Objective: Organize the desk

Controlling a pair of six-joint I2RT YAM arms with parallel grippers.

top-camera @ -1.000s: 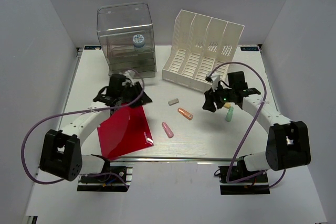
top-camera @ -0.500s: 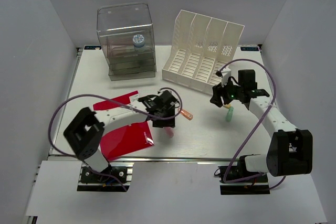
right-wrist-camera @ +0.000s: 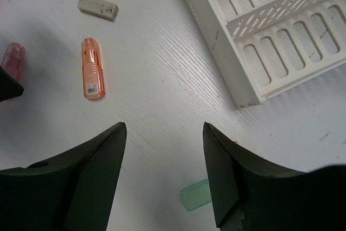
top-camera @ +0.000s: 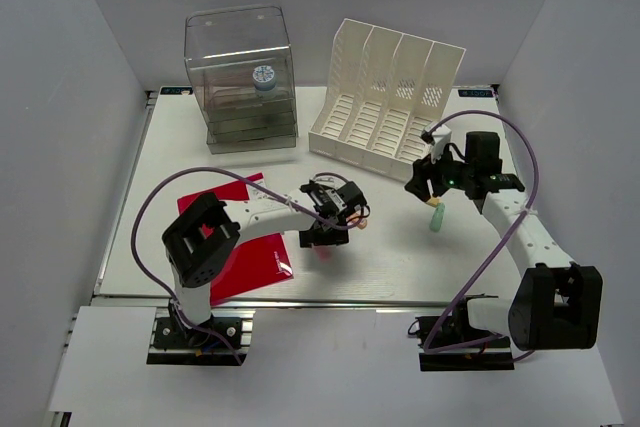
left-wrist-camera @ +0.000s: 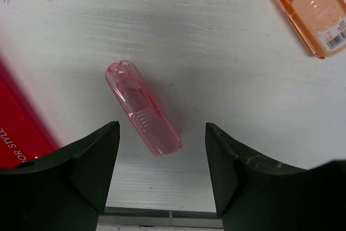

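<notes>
On the white desk [top-camera: 200,147] a pink translucent capsule-shaped piece [left-wrist-camera: 143,109] lies flat. My left gripper [left-wrist-camera: 162,128] hovers just above it, open, with the near end of the piece between the fingertips and untouched. In the top view the left gripper [top-camera: 325,230] covers most of the pink piece [top-camera: 322,250]. An orange piece [left-wrist-camera: 308,9] lies a little farther off. My right gripper [right-wrist-camera: 165,128] is open and empty above bare desk, with a green piece [right-wrist-camera: 195,194] beside its right finger. The top view puts the right gripper [top-camera: 424,184] above the green piece [top-camera: 437,217].
A red folder [top-camera: 245,257] lies under the left arm. A grey eraser [right-wrist-camera: 98,7] and the orange piece [right-wrist-camera: 93,76] lie in front of the white file rack [top-camera: 385,97]. A clear drawer box [top-camera: 240,77] stands at the back left.
The left arm swung right from over the red folder to above the pink piece, its jaws widening. The right arm shifted slightly back and right, toward the rack.
</notes>
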